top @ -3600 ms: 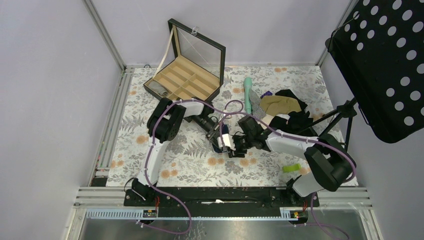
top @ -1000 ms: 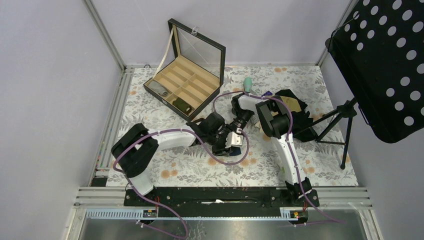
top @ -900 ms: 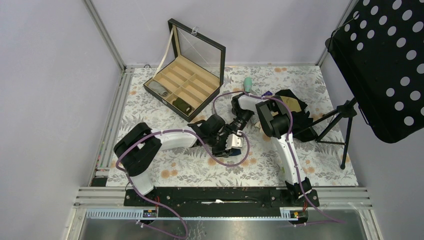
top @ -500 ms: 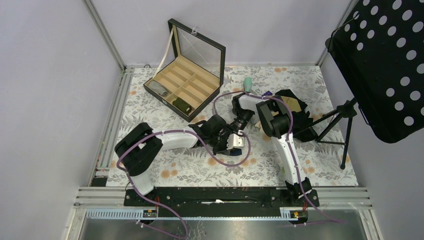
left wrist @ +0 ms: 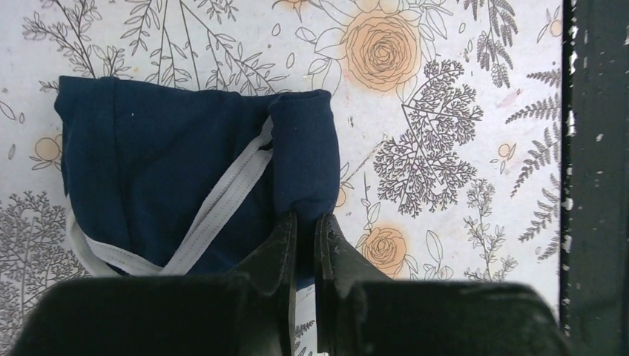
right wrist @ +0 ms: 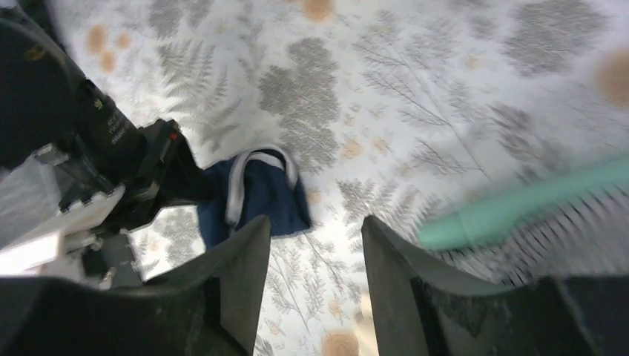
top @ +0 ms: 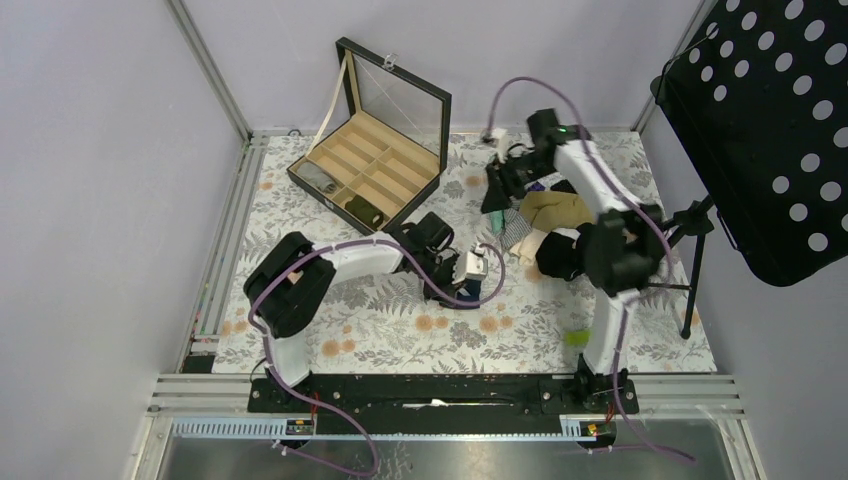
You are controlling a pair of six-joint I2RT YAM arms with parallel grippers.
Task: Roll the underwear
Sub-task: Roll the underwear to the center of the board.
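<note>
Closest to me, my left hand (left wrist: 304, 226) is pinched shut on the underwear (left wrist: 163, 170), gripping the end of a soft tube where one side has been turned over. The cloth is a matte navy knit, limp and smooth. A narrow grey-white band runs slantwise across it and loops round its lower corner. It lies flat near the middle of the worktop (left wrist: 445, 111), which is covered with a print of grey ferns and orange roses.

Further out on my right, a tan garment (top: 560, 208) and a black garment (top: 565, 252) lie crumpled together. My right hand (right wrist: 313, 226) hangs above the worktop by that heap, its dark fingers set moderately apart with nothing between them. Its view is blurred, but a slim mint-green handle (right wrist: 519, 204) shows.

Farthest, on the left, a black-framed box (top: 395, 205) stands with its glass lid (top: 400, 95) propped up. Its tan lining is split into long compartments. A dark bundle (top: 362, 210) sits in the nearest one, a greyish bundle (top: 318, 180) in the leftmost.
</note>
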